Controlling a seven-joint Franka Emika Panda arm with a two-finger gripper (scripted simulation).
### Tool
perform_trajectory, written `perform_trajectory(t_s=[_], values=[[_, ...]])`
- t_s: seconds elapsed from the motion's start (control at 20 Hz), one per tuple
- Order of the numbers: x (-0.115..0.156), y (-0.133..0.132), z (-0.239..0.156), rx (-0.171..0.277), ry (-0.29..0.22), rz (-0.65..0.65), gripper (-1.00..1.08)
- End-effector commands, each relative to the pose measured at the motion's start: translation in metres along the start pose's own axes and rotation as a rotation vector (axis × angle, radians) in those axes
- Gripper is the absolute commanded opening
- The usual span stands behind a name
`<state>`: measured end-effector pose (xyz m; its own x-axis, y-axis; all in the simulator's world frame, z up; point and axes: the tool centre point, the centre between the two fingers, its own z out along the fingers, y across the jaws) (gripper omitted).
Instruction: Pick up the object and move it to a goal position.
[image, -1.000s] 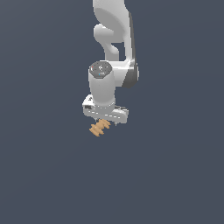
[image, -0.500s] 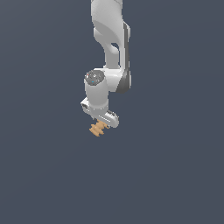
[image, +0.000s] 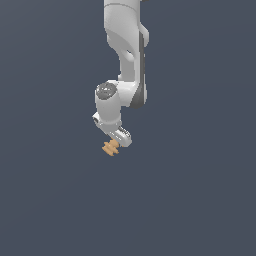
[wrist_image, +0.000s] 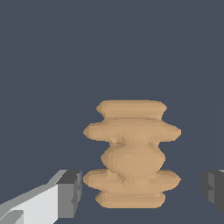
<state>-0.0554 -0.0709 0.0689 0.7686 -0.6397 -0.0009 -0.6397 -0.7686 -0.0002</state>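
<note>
Astride the lower part of the small tan-orange ridged screw-like piece (wrist_image: 132, 153), the white hand (image: 116, 141) hangs open and empty; lower it centred before closing.

The white arm (image: 125, 45) comes down from above, bends at a rounded wrist joint (image: 107, 97), and points the end effector (image: 116, 142) downward with a tilt toward the exterior view's right. In the wrist view its two fingers (wrist_image: 70, 192) stand spread wide, dark pads facing inward, the right one with a clear gap to what lies between them, the left one almost at its edge. Neither pad presses on anything.
</note>
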Motion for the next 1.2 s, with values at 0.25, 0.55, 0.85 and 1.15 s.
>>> perform_trajectory(t_s=[0.25,0.55,0.85,1.15], values=[[0.0,0.001,0.006,0.0,0.0,0.005,1.0],[-0.001,0.002,0.032,0.0,0.001,0.008,1.0],[-0.001,0.001,0.05,0.0,0.001,0.009,1.0],[0.0,0.001,0.051,0.0,0.001,0.01,-1.0]])
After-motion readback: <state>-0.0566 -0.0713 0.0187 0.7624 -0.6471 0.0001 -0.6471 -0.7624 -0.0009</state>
